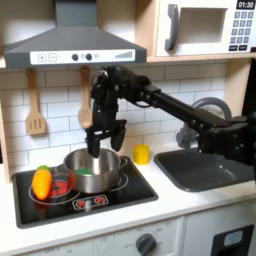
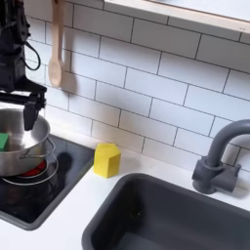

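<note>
In the first exterior view we see the gripper [image 1: 104, 140] parted, holding nothing, just above the steel pot [image 1: 95, 170] on the stove [image 1: 130, 195]; a carrot [image 1: 41, 182] sits near the stove's left edge. In the second exterior view the gripper [image 2: 21, 109] hangs over the pot's rim [image 2: 29, 156], with open counter around a yellow block [image 2: 106, 159].

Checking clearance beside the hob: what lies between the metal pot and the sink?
A small yellow block stands on the white counter between the silver metal pot and the dark grey sink, seen in both exterior views.

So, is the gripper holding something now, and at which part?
Nothing is held. The gripper hangs open above the steel pot on the stove, with no object between its fingers; a green thing lies inside the pot.
</note>
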Controlling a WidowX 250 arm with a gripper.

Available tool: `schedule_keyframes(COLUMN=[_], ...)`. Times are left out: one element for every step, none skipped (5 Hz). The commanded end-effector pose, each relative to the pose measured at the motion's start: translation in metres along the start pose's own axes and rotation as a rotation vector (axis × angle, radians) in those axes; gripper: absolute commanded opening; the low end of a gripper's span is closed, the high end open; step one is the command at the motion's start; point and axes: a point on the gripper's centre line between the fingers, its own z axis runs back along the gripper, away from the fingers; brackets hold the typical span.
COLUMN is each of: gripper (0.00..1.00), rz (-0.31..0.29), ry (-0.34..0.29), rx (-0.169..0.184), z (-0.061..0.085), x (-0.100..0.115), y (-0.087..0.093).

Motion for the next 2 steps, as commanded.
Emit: schedule_keyframes(gripper=[1.00, 1.00], rz=[-0.067, -0.064], ry=[0.010, 0.016], rx=[-0.018, -0.011], z=[0.0004, -0.0028], x=[-0.0140, -0.0181], y=[-0.0148, -0.0111])
